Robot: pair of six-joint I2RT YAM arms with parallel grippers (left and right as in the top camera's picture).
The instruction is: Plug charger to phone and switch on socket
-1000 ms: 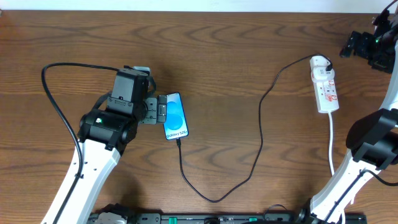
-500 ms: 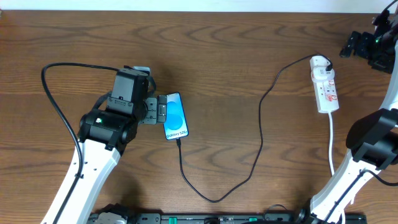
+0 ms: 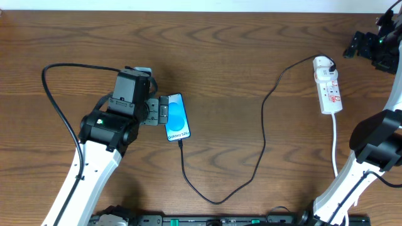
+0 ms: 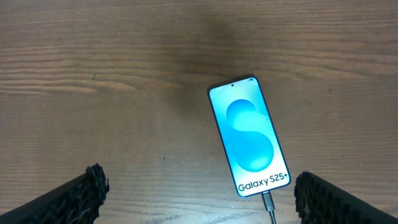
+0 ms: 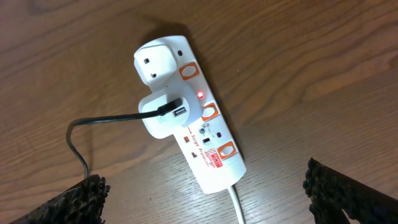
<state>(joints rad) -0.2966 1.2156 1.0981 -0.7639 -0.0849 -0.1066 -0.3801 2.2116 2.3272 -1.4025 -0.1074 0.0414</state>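
One phone [image 3: 177,117] centre-left, screen lit. One charger [image 3: 262,125] runs from its bottom edge right to one socket [image 3: 328,85] upper right, red light on, white cord [image 3: 335,147] trailing down. Left gripper [image 4: 202,193] spread wide over phone; right gripper [image 5: 205,186] spread wide, holding nothing, apart from socket.

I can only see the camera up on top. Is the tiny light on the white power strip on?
Observer: Yes. The right wrist view shows a small red light glowing on the socket.
Operator: How does the black wire go into it?
Observer: The charger runs into a white adapter, and that adapter is plugged into the strip.
Operator: Is the other end really in the phone?
Observer: Yes. In the left wrist view its tip sits in the bottom edge of the phone, right under the words Galaxy S25+.
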